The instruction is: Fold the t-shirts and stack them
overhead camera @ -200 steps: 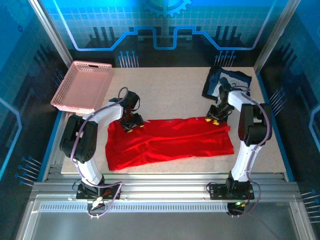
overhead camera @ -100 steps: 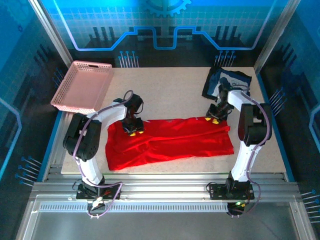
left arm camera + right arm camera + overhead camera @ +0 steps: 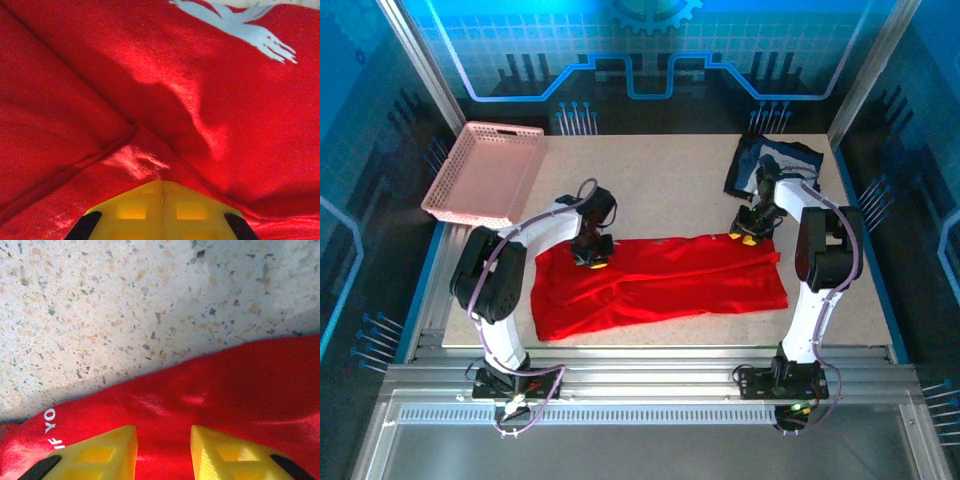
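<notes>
T-shirts (image 3: 680, 280) number two in the overhead view: a red shirt (image 3: 650, 292) spread wide across the near half of the table (image 3: 660, 190), and a navy shirt (image 3: 775, 160) crumpled in the far right corner, well apart from it; one pink basket (image 3: 485, 172) sits at the far left; there are two arms. The left arm (image 3: 535, 232) rises from its base, bends and arcs rightward, with the left gripper (image 3: 592, 258) pointed down on the red shirt's far edge, near its left end; the right arm (image 3: 820, 262) stands more upright, its forearm reaching back and its wrist turned down, with the right gripper (image 3: 748, 235) at the red shirt's far right corner, between the two shirts.

From the left wrist, the left gripper (image 3: 161, 182) has its yellow jaws together, closed on nothing just over the red shirt (image 3: 75, 100); creases run across the cloth; one white print (image 3: 240, 25) shows on the cloth at the top.

From the right wrist, the right gripper (image 3: 163, 430) has its jaws apart, both yellow fingers (image 3: 105, 450) over the red shirt (image 3: 240, 385) just inside its edge; speckled table (image 3: 125, 300) lies beyond; white letters (image 3: 50, 429) mark the cloth at the left.
</notes>
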